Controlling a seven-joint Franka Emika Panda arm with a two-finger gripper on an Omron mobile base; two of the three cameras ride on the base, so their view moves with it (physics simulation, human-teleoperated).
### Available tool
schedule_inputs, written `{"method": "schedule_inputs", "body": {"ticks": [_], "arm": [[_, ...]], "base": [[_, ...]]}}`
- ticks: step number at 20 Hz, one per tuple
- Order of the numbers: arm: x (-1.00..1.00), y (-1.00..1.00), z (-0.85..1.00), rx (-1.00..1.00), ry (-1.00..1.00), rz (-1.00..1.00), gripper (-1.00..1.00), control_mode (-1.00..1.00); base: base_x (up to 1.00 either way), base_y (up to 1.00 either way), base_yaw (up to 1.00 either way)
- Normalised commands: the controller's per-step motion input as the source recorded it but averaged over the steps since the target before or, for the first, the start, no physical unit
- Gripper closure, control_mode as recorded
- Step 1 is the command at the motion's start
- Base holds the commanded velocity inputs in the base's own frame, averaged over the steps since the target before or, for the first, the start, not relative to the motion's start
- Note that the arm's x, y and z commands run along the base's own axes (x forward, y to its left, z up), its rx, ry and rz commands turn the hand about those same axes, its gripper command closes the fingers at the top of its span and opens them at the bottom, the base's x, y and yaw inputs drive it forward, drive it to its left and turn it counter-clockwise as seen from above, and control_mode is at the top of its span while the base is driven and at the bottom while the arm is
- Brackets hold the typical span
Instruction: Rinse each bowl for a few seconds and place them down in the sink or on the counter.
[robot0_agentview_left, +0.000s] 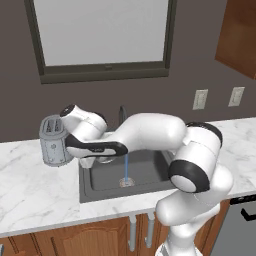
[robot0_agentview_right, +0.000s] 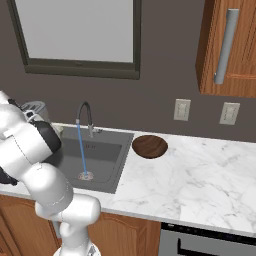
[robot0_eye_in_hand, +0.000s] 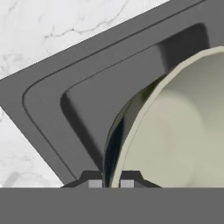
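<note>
The pale cream-green bowl (robot0_eye_in_hand: 175, 131) is tipped on edge over the dark grey sink (robot0_eye_in_hand: 87, 87), and my gripper (robot0_eye_in_hand: 110, 183) is shut on its rim, one fingertip on each side of the wall. From the left base view, my gripper (robot0_agentview_left: 97, 160) hangs over the left part of the sink (robot0_agentview_left: 150, 172), left of the water stream (robot0_agentview_left: 126, 167). The dark brown bowl (robot0_agentview_right: 150, 146) rests upright on the white marble counter (robot0_agentview_right: 200, 175) just right of the sink (robot0_agentview_right: 107, 150). Water runs from the arched faucet (robot0_agentview_right: 85, 112) down to the drain (robot0_agentview_right: 85, 176).
A silver toaster (robot0_agentview_left: 54, 141) stands on the counter close to the left of my hand. The faucet rises behind the basin. A window sits above, wall outlets (robot0_agentview_right: 181, 109) to the right, and a wooden cabinet (robot0_agentview_right: 230, 45) hangs at the upper right.
</note>
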Motion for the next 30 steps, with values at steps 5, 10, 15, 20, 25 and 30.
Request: {"method": "schedule_inputs", "body": {"ticks": [5, 10, 15, 20, 25, 30], "arm": [[-0.23, 0.53, 0.0, 0.0, 0.0, 0.04, 1.0, -1.0], [-0.08, 0.46, 0.0, 0.0, 0.0, 0.03, 1.0, -1.0], [-0.06, 0.41, -0.01, 0.01, 0.01, 0.01, 1.0, -1.0], [0.0, 0.41, -0.06, 0.0, 0.04, 0.0, 1.0, -1.0], [-0.01, 0.43, -0.13, 0.0, 0.03, 0.0, 1.0, -1.0], [-0.07, 0.46, -0.22, 0.0, 0.0, 0.0, 1.0, -1.0]], "base": [[0.0, 0.0, 0.0], [0.0, 0.0, 0.0], [0.0, 0.0, 0.0], [0.0, 0.0, 0.0], [0.0, 0.0, 0.0], [0.0, 0.0, 0.0]]}}
